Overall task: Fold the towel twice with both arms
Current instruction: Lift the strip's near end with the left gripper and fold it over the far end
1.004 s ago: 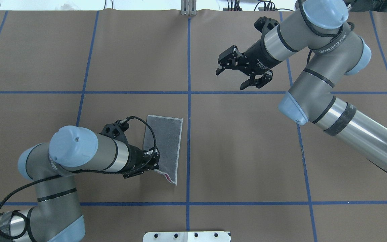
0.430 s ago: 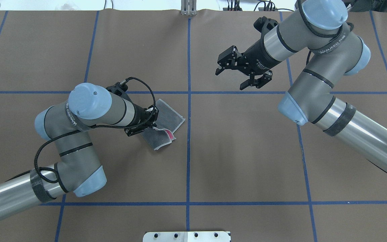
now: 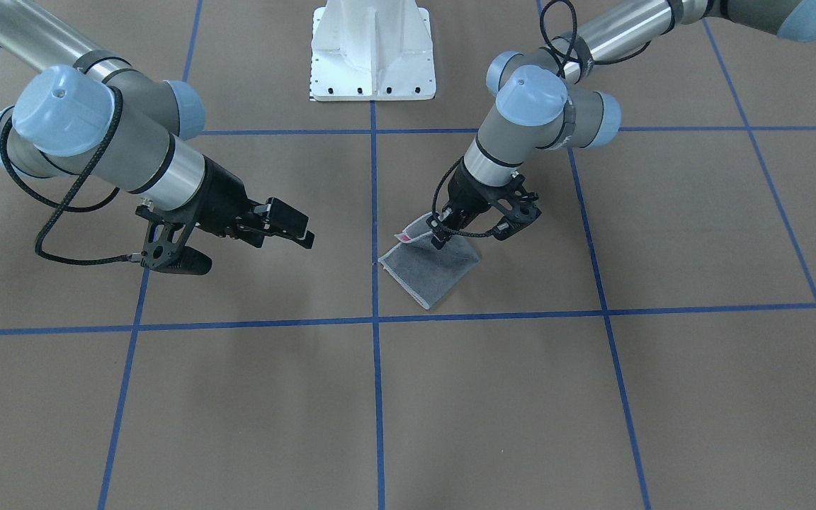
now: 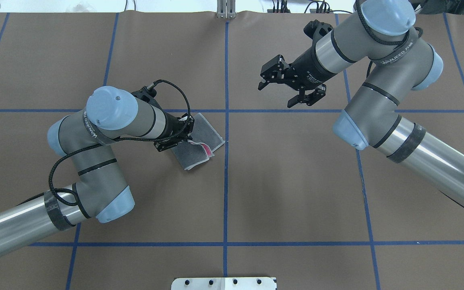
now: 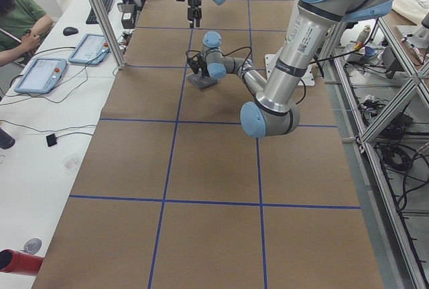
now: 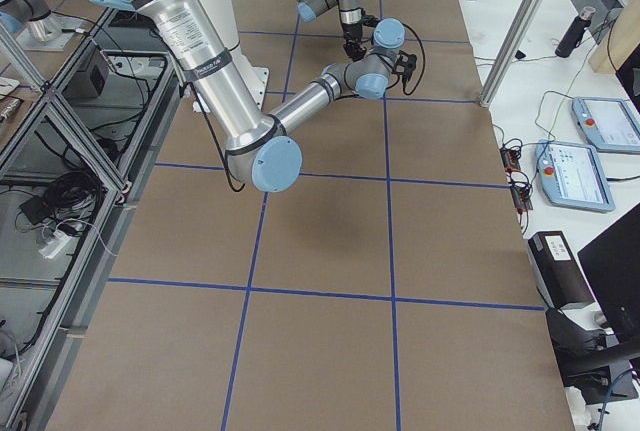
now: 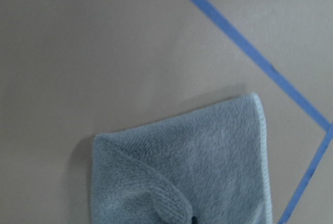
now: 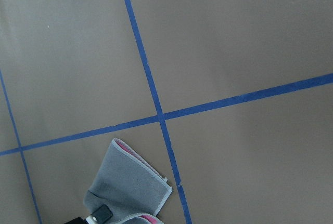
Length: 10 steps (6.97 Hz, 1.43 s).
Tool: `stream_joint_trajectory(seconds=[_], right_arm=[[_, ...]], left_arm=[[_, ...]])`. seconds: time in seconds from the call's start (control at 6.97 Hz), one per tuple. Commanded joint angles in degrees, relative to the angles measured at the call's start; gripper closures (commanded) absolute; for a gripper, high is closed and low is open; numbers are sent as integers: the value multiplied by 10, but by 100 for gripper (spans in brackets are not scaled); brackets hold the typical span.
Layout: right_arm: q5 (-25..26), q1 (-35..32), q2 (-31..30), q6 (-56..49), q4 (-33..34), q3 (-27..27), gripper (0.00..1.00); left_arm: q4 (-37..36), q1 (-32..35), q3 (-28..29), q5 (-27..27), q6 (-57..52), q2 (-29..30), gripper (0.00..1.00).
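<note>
The towel [image 4: 204,139] lies folded, grey face up, just left of the blue centre line, with a strip of its pink face [image 4: 205,150] showing at the nearer edge. My left gripper [image 4: 187,129] is shut on the towel's upper layer at its left side, low over the table. In the front-facing view this left gripper [image 3: 440,232] pinches the towel [image 3: 428,273] at its raised far corner. The left wrist view shows the folded grey towel [image 7: 197,167]. My right gripper [image 4: 276,95] is open and empty, hovering over the far right part of the table, apart from the towel.
Blue tape lines [image 4: 226,181] divide the brown table cover into squares. The white bolted pedestal [image 4: 224,283] stands at the near edge. Operator tablets [image 5: 40,74] lie on a side table beyond the far edge.
My left gripper has carried the towel's near end away from the robot and laid it over the far half. The long strip is now a small, turned square. The right arm has barely moved.
</note>
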<state>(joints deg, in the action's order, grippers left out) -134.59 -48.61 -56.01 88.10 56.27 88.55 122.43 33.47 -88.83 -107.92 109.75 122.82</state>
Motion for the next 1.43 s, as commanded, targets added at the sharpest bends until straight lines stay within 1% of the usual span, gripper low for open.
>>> stream_joint_trajectory(seconds=[0.0, 0.29, 0.72, 1.0, 1.15, 1.29], right_arm=[[0, 0, 0, 0, -1, -3, 0], [0, 0, 0, 0, -1, -3, 0], [0, 0, 0, 0, -1, -3, 0], [0, 0, 0, 0, -1, -3, 0], [0, 0, -1, 0, -1, -3, 0], [0, 1, -1, 0, -2, -3, 0]], left_arm=[[6, 6, 1, -1, 4, 10, 100], [8, 13, 6, -1, 28, 22, 100], [9, 13, 61, 0, 48, 77, 100], [18, 13, 81, 1, 53, 79, 100], [41, 13, 103, 2, 55, 84, 100], [44, 13, 114, 3, 67, 90, 100]])
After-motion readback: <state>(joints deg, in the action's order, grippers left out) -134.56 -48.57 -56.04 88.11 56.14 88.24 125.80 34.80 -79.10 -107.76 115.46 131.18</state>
